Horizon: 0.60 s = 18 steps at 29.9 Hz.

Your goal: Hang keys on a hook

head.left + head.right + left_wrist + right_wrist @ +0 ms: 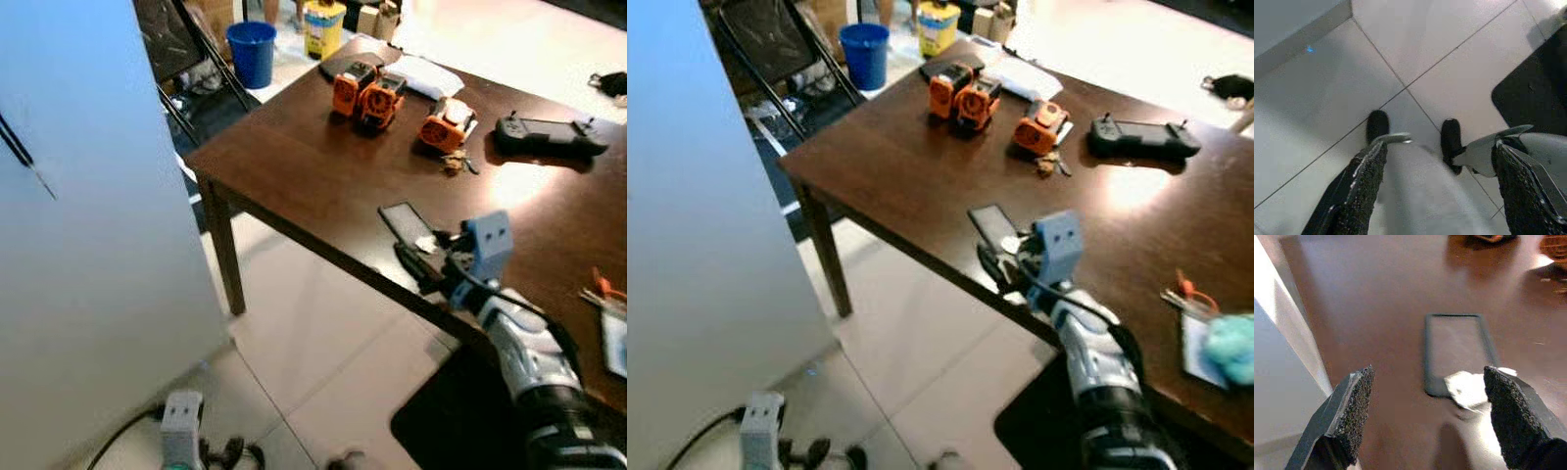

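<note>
A small bunch of keys (pixel 457 163) lies on the dark wooden table (pixel 294 166), just in front of an orange device (pixel 446 125). More keys with an orange tag (pixel 1185 294) lie near the table's right edge. My right gripper (pixel 415 262) hovers open over the table's front edge, in front of a black phone (pixel 1457 352) with a white scrap (pixel 1465 387) at its near end. The fingers (pixel 1354 401) hold nothing. My left gripper (pixel 1452 142) hangs open above the tiled floor. A thin dark rod (pixel 22 155) sticks out of the white panel on the left.
Two more orange devices (pixel 367 93) and a black controller (pixel 547 134) sit further back on the table. A tall white panel (pixel 88 225) stands close on the left. A blue bucket (pixel 252 51) and a folding chair are behind it. A black mat (pixel 441 421) lies under the table.
</note>
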Tool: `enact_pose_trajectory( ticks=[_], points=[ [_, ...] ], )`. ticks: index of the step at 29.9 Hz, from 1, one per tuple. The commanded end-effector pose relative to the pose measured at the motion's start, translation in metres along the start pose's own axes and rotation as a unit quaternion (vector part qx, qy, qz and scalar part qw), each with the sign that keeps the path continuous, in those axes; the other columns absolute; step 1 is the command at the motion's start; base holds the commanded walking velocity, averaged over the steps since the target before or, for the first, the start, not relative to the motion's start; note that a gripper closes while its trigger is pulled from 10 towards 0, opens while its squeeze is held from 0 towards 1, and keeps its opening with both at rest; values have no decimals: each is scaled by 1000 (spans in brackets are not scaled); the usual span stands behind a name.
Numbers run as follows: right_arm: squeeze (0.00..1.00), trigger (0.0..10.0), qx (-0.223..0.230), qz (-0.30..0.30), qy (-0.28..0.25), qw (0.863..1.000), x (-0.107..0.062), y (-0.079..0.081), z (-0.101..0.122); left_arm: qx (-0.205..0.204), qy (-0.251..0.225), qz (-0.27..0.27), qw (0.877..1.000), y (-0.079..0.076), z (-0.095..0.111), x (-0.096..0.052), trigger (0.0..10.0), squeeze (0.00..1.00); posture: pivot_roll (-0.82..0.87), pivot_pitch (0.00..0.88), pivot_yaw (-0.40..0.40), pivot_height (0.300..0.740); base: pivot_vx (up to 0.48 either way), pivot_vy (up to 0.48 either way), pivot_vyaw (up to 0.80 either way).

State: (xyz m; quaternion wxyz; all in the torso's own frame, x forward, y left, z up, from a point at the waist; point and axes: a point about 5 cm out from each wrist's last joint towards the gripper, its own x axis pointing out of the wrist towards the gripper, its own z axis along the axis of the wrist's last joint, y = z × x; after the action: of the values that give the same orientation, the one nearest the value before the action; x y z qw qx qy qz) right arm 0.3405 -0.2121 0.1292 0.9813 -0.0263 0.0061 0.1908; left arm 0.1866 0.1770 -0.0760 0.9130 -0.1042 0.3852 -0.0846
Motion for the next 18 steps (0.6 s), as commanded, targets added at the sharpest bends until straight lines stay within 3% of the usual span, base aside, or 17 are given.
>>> enact_pose_trajectory(
  ticks=[1,4,9,16,18],
  points=[
    [0,10000,-8,-7,8,1000,-3,-2,-3,2,16,8,1000,5,-8,-4,10000,0,-69,119,-12,740,0,0,0],
    [0,10000,-54,-35,5,998,-1,-4,0,8,19,9,1000,6,-9,-4,10000,0,-71,121,-12,740,0,0,0],
    [0,10000,-66,-63,-10,996,0,-9,7,7,21,6,1000,5,-10,-5,10000,0,-71,121,-12,740,0,0,0],
    [0,10000,-70,-51,3,996,2,-7,4,15,38,-8,999,2,-17,-6,10000,0,-71,121,-12,740,0,-480,0],
    [0,10000,-39,-19,-10,999,6,4,3,11,34,1,999,3,-18,-7,10000,0,-66,134,-7,740,0,-231,0]
  ],
)
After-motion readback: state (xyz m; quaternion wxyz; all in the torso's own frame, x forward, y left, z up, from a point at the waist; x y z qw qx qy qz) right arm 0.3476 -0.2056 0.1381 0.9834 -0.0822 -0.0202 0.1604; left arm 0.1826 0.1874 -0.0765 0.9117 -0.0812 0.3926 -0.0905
